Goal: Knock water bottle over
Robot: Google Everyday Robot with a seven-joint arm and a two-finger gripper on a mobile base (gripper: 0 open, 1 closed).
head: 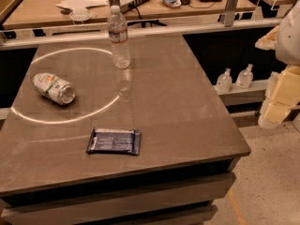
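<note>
In the camera view we see the arm's pale, blocky gripper [280, 97] at 3 o'clock, beyond the table's edge and well apart from the things on it. It is released, not clenched. The water bottle [118, 36], clear ribbed plastic with a white cap, stands upright at 12 o'clock on the smooth grey table [178, 102]. A silver can [54, 88] lies on its side at 9 o'clock and a flat dark-blue wrapper [114, 141] at 6 o'clock. Two small pump bottles [224, 81] stand on a ledge between table and gripper.

Grey-brown table [187, 102]; cluttered wooden desk [42, 8] behind; speckled pale floor [272, 182]; warm light. Gripper [279, 97], perhaps pale shape, right edge.
</note>
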